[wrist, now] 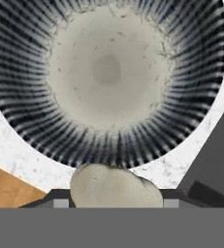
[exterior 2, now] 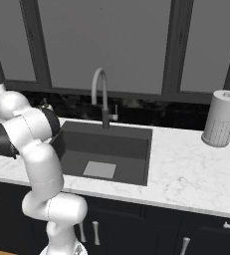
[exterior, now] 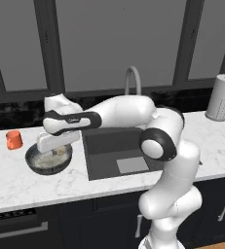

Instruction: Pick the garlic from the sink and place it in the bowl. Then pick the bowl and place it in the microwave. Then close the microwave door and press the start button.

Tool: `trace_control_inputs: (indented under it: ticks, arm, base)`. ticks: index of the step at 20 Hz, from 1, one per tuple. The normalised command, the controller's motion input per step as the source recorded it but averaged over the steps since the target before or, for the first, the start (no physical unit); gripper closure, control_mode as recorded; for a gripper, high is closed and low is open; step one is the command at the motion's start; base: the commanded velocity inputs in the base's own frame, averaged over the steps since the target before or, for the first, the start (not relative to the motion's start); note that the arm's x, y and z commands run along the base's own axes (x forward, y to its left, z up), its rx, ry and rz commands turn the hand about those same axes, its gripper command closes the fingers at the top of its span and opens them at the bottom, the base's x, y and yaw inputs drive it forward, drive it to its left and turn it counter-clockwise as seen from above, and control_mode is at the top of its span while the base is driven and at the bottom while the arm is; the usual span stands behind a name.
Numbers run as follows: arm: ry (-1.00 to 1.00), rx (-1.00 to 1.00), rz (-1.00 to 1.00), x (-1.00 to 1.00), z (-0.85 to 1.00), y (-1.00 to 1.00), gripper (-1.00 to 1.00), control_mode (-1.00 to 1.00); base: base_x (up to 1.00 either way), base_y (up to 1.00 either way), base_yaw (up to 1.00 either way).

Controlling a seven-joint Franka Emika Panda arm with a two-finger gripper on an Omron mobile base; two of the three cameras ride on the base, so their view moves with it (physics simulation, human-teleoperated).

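The garlic [wrist: 114,186], a pale bulb, sits between my two fingertips [wrist: 60,202], and my gripper [wrist: 115,201] is shut on it. Straight beyond it lies the bowl [wrist: 108,72], ribbed dark on its wall and speckled grey at the bottom, with nothing inside. In the left base view the gripper [exterior: 56,147] hangs just over the bowl [exterior: 36,164], which stands on the counter left of the sink [exterior: 115,146]. The sink [exterior 2: 106,149] holds only its grey drain plate [exterior 2: 100,169]. The microwave and its door are out of view.
A small orange mug [exterior: 14,139] stands on the marble counter left of the bowl. A faucet [exterior 2: 100,94] rises behind the sink. A paper towel roll [exterior 2: 220,118] stands at the far right. My arm stretches across the sink's left half.
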Motion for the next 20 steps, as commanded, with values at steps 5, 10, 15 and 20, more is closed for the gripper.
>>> trace_control_inputs:
  ticks: [5, 10, 15, 20]
  arm:
    - [0.00, 0.00, 0.00, 0.57, -0.33, 0.46, 1.00, -1.00]
    - [-0.01, 0.00, 0.00, 0.46, -0.36, 0.30, -1.00, -1.00]
    - [-0.04, 0.01, -0.05, 0.07, -0.14, -0.14, -1.00, -1.00]
    - [-0.11, 0.09, -0.11, -0.12, 0.08, -0.59, -1.00, -1.00]
  base:
    - [0.00, 0.00, 0.00]
    - [0.00, 0.00, 0.00]
    - [0.00, 0.00, 0.00]
    - [0.00, 0.00, 0.00]
